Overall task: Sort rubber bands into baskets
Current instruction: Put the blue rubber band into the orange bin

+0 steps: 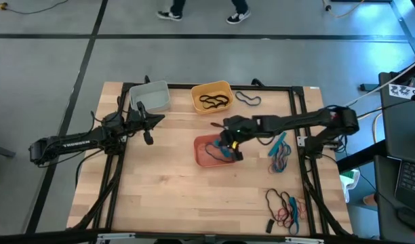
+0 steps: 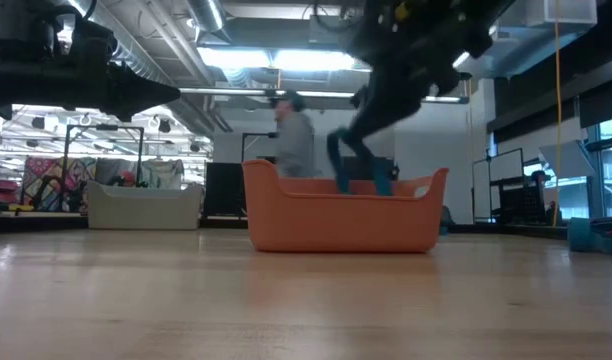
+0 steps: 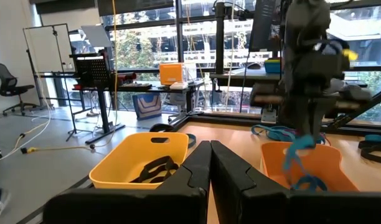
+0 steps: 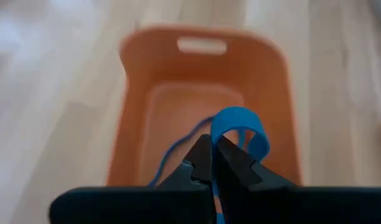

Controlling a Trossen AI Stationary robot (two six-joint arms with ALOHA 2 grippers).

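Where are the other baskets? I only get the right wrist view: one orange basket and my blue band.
Observer: Your right gripper holds the blue band over the salmon basket. Past it sits the yellow basket, with the grey-white basket on the left arm's side.
Operator: Anything in the yellow one?
Observer: Black rubber bands.
Operator: Where's my other arm?
Observer: The left gripper, shut and empty, waits beside the grey-white basket.

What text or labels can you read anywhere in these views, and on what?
"TROSSEN", faint white lettering along the left arm, high view; only just legible.
Black marks on a white sheet at the table's right edge: too blurred to read.
Nothing readable on the baskets or the rubber bands.
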